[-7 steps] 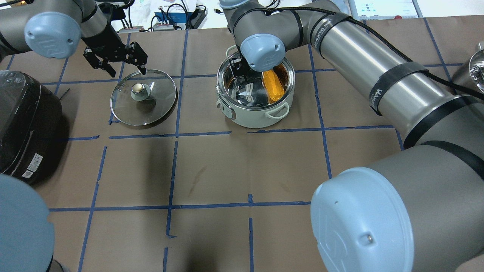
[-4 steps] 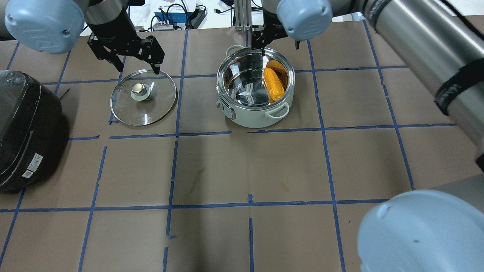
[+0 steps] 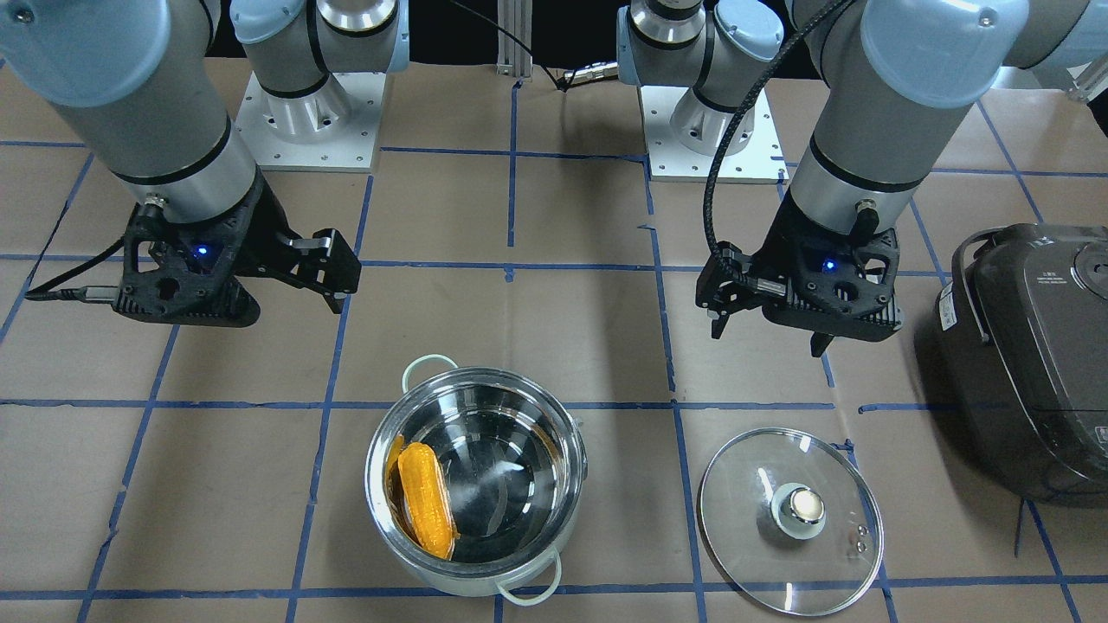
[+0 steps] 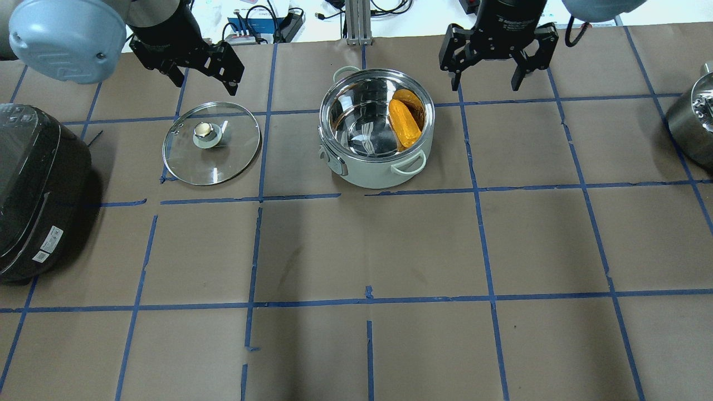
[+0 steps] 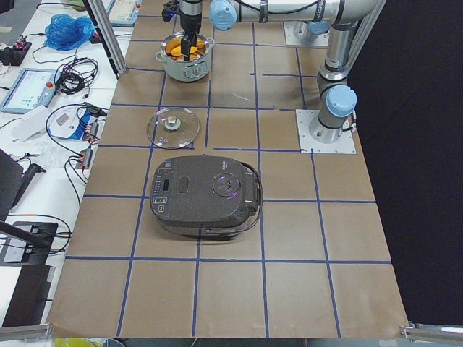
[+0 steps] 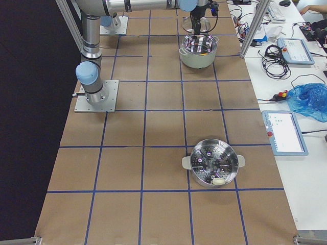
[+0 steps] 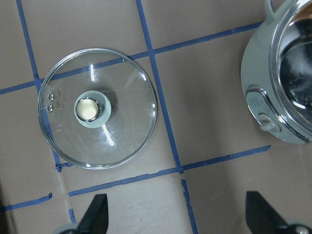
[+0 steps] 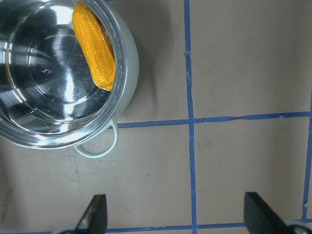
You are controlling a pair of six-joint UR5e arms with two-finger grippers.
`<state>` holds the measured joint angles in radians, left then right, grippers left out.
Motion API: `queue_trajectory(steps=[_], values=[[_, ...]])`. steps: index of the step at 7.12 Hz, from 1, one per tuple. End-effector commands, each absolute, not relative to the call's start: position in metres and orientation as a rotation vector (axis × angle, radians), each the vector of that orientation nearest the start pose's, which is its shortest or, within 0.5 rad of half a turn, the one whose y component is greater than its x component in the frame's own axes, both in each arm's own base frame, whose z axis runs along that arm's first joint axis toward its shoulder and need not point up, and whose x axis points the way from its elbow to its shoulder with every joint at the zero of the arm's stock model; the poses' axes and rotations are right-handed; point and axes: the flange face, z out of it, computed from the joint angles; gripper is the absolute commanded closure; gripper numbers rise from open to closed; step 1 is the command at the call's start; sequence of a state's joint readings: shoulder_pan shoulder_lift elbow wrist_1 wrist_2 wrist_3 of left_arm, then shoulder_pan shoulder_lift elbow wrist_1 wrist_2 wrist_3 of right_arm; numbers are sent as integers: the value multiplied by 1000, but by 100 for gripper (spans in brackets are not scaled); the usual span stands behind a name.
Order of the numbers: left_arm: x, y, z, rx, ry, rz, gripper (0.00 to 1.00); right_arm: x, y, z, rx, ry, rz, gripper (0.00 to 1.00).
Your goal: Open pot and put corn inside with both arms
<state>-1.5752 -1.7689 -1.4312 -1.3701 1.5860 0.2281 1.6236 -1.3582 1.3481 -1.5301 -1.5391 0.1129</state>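
Corn point(image 4: 404, 123) is in the pot point(image 4: 367, 172), lying along the inner wall on the robot's right side. One end looks propped a bit up the wall, and it is free of both arms. The lid point(image 4: 234, 150) is off, flat on the bench point(image 4: 390, 250) knob-up, well to the left of the pot and not touching it.

Left fingers point(image 4: 225, 67) are spread wide with nothing in them. They hang above the bench just behind the lid's far edge. Right fingers point(image 4: 454, 64) are also spread wide and empty, raised behind and to the right of the pot.

My read is that both halves of the task are done (lid off, corn in), so the step in hand is just clearing out.

To do it well:
- Keep both sets of fingers open. There is nothing left to grab, and closing adds nothing.
- Go up first, then back toward the bases.
- Right arm should not sweep low over the pot rim or the loop handles. A bump could rock the pot and shift the corn.
- Left arm should stay off the lid knob and watch the rice cooker point(image 4: 33, 189) at the far left.
- Move slowly and don't cross the arms over each other.
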Motion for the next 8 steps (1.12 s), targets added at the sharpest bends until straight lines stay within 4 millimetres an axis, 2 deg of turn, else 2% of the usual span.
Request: queue_trajectory(steps=[1, 2, 4, 5, 6, 7, 8], values=[[-136, -585, 471, 374, 3081, -223, 0, 158, -546, 487, 117, 3104, 7, 1], [-137, -585, 471, 376, 3082, -223, 0, 149, -548, 485, 145, 3101, 18, 1], [-131, -583, 475, 364, 3092, -235, 0, 150, -547, 485, 131, 3104, 18, 0], [-126, -600, 472, 360, 3058, -327, 0, 150, -547, 485, 131, 3104, 20, 0], [-124, -594, 465, 365, 3074, -236, 0, 150, -548, 484, 131, 3104, 23, 0], [-131, -578, 477, 398, 3068, -283, 0, 153, -546, 485, 127, 3104, 20, 0], [-133, -576, 472, 405, 3087, -257, 0, 153, -547, 484, 127, 3104, 18, 0]])
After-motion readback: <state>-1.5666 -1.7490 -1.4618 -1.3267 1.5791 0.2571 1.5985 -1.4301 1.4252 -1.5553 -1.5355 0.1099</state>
